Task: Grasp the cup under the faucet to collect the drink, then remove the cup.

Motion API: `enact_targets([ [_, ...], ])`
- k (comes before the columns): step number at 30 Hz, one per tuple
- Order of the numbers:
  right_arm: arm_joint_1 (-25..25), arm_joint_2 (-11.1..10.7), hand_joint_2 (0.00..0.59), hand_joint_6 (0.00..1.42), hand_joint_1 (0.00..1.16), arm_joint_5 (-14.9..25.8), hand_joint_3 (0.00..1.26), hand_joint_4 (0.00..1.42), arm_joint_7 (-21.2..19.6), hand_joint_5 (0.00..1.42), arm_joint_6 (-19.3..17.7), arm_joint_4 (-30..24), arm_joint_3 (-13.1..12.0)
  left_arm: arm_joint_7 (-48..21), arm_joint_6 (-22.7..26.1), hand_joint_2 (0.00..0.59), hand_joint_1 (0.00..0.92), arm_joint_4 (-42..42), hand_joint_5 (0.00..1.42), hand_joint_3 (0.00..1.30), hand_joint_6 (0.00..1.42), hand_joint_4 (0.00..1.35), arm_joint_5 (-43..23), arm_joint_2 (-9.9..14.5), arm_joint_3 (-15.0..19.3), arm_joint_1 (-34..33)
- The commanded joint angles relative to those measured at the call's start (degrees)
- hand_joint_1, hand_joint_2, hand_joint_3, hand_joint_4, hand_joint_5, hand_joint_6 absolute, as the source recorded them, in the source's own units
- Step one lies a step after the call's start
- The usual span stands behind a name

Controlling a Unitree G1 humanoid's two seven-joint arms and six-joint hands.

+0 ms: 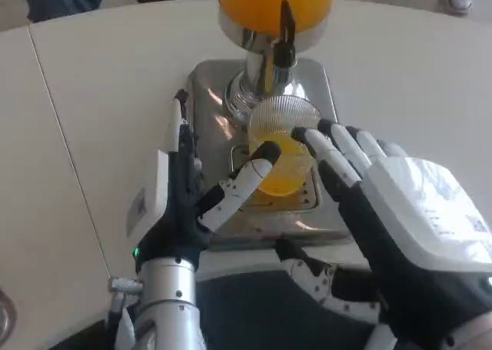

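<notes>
Unlabelled cup (281, 151) of orange drink

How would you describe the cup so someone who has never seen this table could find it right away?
Start at the drink dispenser with the orange tank at the table's far edge and follow its black faucet down to the shiny steel base. There, between the left hand and right hand, stands the clear ribbed plastic cup, the only see-through thing, partly filled with orange drink.
</notes>
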Motion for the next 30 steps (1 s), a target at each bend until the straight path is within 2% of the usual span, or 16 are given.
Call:
enact_targets([
  [1,5.7,3.3,0.41,0.0,0.64,-1.2,0.08,0.0,0.4,0.0,-2.4,-0.9,0.4,2.0,-3.3,0.048,0.263,3.6,0.18,0.0,0.35,0.0,-1.0,-0.9,-0.3,-2.0],
  [5,10.1,4.1,0.405,0.0,0.64,-1.3,0.08,0.0,0.1,0.0,-3.9,-0.9,0.0,3.6,-5.2,0.049,0.332,7.5,0.17,0.0,0.34,0.0,-1.3,-1.2,0.1,-4.8],
  [8,11.8,4.8,0.402,0.0,0.64,-1.2,0.08,0.0,-0.1,0.0,-4.6,-0.9,-1.2,3.4,-8.2,0.048,0.378,11.8,0.16,0.0,0.33,0.0,-2.1,-0.2,-0.1,-7.4],
  [12,12.8,5.7,0.391,0.0,0.66,-1.4,0.09,0.0,0.6,0.0,-5.4,-0.9,-1.5,3.7,-11.5,0.054,0.41,16.5,0.16,0.0,0.34,0.0,-2.6,1.2,-0.3,-10.0],
  [18,12.0,7.0,0.362,0.0,0.68,-2.5,0.11,0.0,2.7,0.0,-5.4,-0.9,-1.4,4.3,-15.2,0.062,0.457,23.3,0.16,0.0,0.36,0.0,-2.7,3.1,-0.1,-13.4],
  [24,10.9,7.6,0.367,0.0,0.7,-2.8,0.12,0.0,5.1,0.0,-4.8,-0.9,-1.3,3.1,-19.6,0.066,0.467,28.5,0.16,0.0,0.38,0.0,-4.7,5.1,0.0,-15.1],
  [30,9.9,7.7,0.361,0.0,0.71,-2.6,0.11,0.0,6.7,0.0,-3.9,-0.9,-1.5,2.6,-21.4,0.066,0.468,30.8,0.16,0.0,0.38,0.0,-5.6,6.5,0.0,-15.5],
])
